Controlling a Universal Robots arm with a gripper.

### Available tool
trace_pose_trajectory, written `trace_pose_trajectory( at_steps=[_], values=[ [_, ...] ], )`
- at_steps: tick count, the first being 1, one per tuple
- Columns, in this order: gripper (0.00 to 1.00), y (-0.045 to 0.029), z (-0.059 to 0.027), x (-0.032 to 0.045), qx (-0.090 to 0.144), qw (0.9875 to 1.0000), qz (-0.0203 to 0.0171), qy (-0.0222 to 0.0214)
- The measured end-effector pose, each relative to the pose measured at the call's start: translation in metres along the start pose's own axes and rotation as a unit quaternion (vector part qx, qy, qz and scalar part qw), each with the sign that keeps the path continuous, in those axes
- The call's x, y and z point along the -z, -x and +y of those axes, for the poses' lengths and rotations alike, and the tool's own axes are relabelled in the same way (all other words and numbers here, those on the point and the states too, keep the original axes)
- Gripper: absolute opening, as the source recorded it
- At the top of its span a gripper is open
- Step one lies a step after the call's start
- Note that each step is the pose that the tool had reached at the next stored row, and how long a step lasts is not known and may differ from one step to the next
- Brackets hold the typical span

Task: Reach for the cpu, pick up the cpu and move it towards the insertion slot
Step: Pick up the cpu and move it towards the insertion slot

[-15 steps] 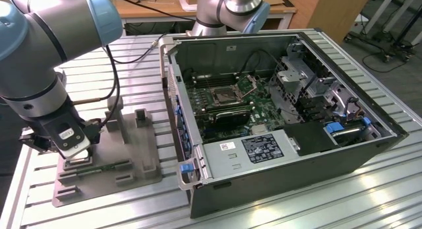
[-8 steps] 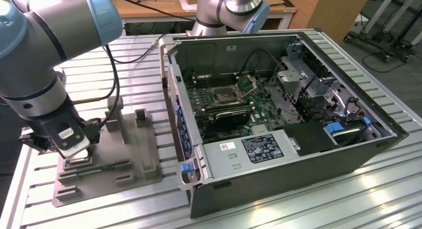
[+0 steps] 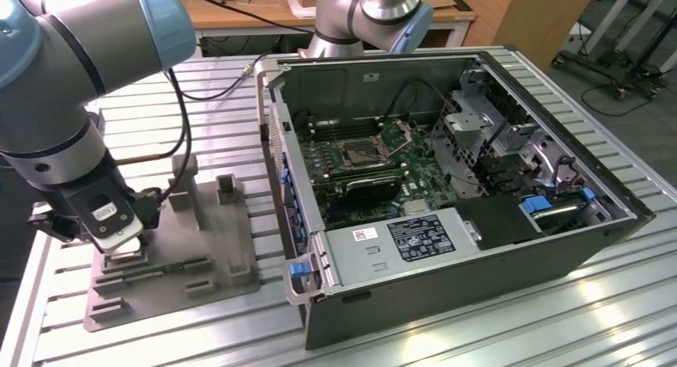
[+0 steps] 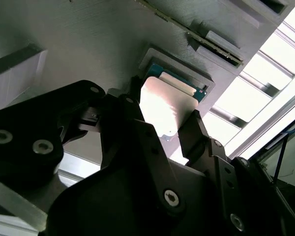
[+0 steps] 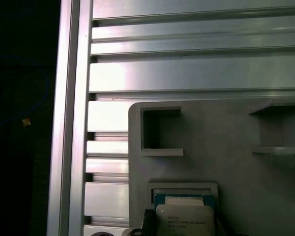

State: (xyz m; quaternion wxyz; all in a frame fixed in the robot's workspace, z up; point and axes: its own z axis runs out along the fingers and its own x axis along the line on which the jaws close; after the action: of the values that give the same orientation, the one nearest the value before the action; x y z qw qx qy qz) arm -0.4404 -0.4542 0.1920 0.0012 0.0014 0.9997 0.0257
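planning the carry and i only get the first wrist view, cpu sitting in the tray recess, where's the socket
observer: The insertion slot is inside the open computer case, on the exterior view's right of the grey tray.
operator: is it uncovered
observer: Its dark centre shows and the silver bracket looks hinged up.
operator: anything beside the arm
observer: A green memory stick lies on the tray, close to the gripper.
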Motion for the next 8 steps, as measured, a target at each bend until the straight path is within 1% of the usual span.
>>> trace_pose_trajectory(
  at_steps=[8],
  values=[
    [0.55, 0.0000, 0.0001, 0.0039, 0.000, 1.0000, 0.0000, 0.0000]
  ],
)
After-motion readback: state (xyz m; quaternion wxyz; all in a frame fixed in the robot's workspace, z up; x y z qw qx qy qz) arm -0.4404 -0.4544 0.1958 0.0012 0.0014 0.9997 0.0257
